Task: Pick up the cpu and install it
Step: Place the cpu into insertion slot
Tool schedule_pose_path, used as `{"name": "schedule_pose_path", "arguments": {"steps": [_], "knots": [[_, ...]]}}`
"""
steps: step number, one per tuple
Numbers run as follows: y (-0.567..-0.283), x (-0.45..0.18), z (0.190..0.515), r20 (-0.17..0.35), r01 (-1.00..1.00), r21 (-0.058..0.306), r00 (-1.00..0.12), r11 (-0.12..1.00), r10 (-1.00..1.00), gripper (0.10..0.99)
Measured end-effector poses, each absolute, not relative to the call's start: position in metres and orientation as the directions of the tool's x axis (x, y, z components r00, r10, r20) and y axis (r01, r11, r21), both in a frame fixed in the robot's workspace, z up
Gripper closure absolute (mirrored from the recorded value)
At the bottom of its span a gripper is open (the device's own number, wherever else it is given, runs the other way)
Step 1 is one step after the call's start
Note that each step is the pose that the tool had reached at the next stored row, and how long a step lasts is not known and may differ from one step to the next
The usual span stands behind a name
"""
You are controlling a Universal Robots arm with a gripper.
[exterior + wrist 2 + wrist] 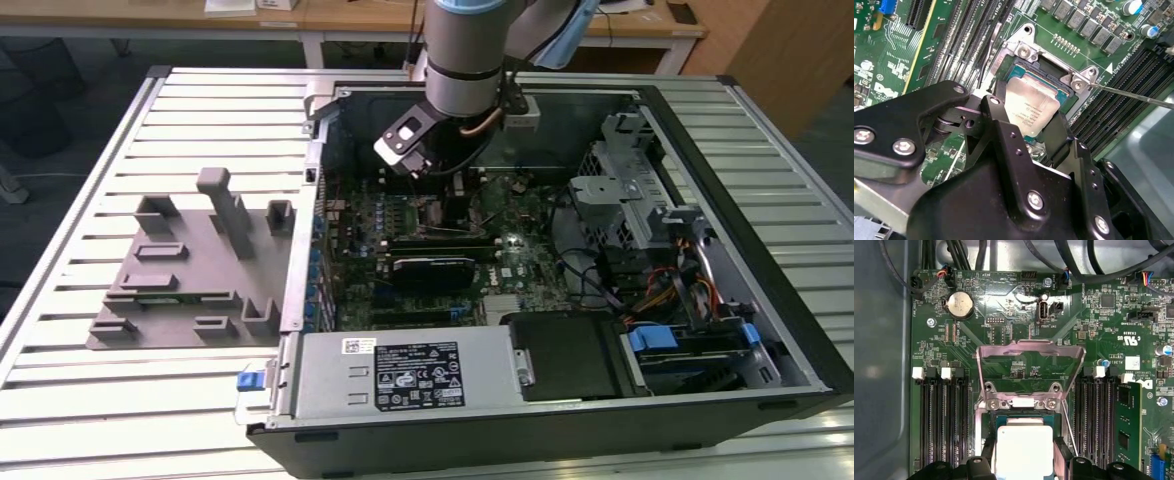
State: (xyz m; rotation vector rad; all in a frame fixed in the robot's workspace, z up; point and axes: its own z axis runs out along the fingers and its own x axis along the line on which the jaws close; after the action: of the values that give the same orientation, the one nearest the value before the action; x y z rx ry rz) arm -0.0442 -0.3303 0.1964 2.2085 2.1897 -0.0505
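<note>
The cpu (1031, 107), a flat square chip with a silvery top plate, sits between my two black fingers (999, 120) just over the motherboard's open socket (1024, 50). My gripper (1028, 114) is shut on two opposite edges of the chip. In the first wrist view the cpu (1024, 450) lies within the socket frame, with my gripper (1024, 457) around it and the load plate (1031, 352) swung up and open. In the exterior view my gripper (441, 185) reaches down into the open computer case (747, 200), over the far middle of the board.
A thin socket lever (1134, 95) sticks out beside the socket. Memory slots (941, 425) flank it, and a memory stick (1126, 425) stands in one. A black module (430, 270), a power supply (400, 375) and a drive cage (627, 190) crowd the case. A grey fixture (187, 270) lies outside.
</note>
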Motion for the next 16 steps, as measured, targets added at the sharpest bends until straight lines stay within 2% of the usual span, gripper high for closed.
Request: {"name": "schedule_pose_path", "arguments": {"steps": [16], "knots": [[-0.3303, -0.0442, 0.1938, -0.045, 1.000, -0.001, 0.009, -0.009, 0.999, 0.545]]}}
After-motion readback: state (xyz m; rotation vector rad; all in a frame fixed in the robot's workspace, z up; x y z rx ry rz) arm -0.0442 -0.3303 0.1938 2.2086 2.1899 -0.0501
